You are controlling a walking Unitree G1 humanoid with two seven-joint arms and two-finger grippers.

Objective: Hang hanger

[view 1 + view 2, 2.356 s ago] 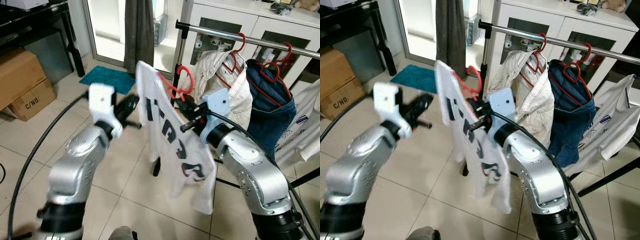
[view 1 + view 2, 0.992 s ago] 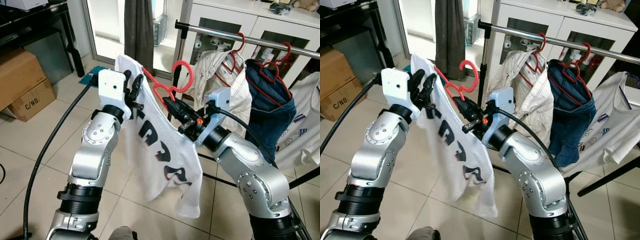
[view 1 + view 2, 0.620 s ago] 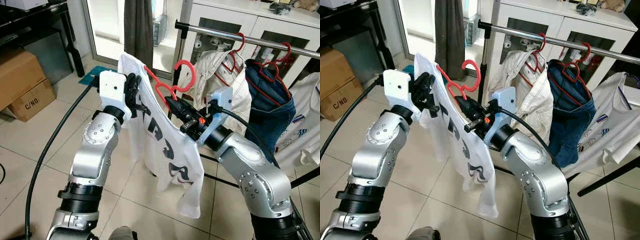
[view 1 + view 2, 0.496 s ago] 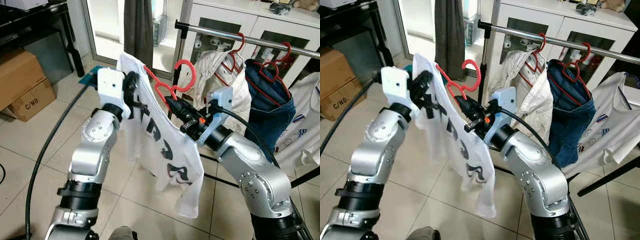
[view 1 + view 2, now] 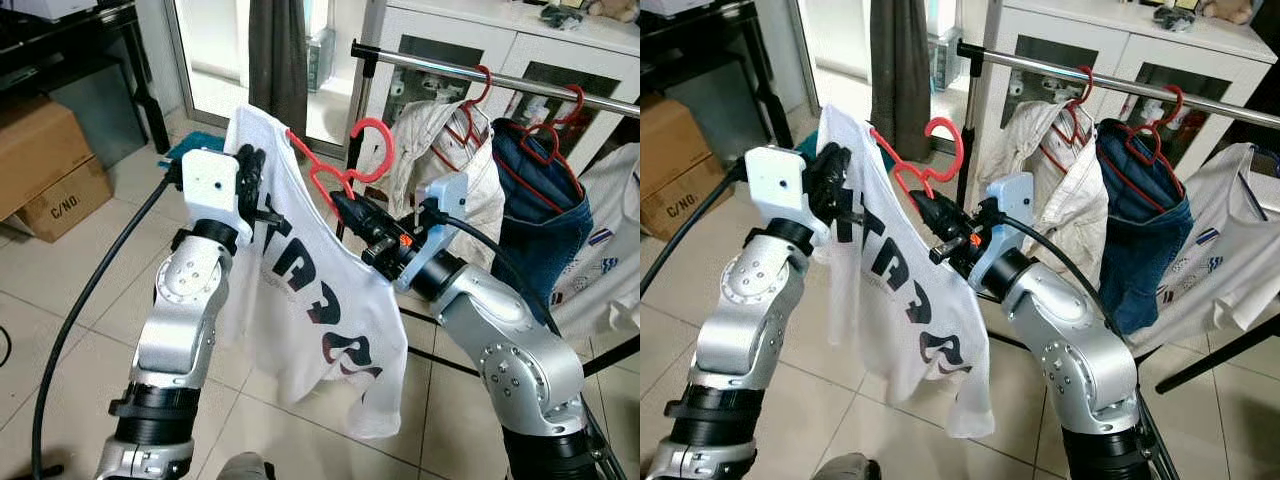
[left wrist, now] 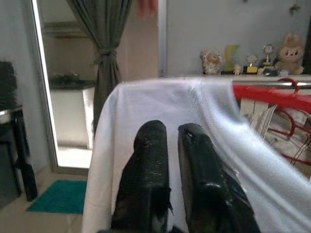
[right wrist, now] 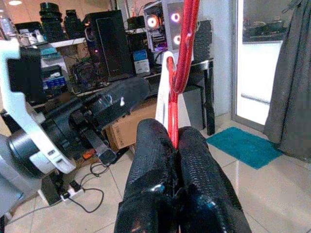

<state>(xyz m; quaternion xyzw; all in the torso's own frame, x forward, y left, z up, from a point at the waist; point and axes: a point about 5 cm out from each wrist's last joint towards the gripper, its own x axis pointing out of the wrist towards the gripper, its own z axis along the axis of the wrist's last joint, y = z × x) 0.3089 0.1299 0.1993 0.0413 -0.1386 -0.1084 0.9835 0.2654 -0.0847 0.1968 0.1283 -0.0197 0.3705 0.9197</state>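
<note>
So the right end effector (image 7: 174, 133) is clamped tight on the red hanger (image 5: 345, 165), fingers pinched around its wire just below the hook, which curls up above it. A white t-shirt (image 5: 310, 300) with dark print hangs off the hanger and drapes down below both arms. The left end effector (image 6: 171, 131) has its fingers closed together, in front of the shirt's shoulder. The clothes rail (image 5: 450, 68) sits beyond the right end effector, holding a beige jacket (image 5: 440, 150) and jeans (image 5: 540, 220).

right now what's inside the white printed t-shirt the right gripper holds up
A red plastic hanger: its hook and one shoulder show above the white printed t-shirt. The cloth covers the rest. The right gripper pinches its neck.
</note>
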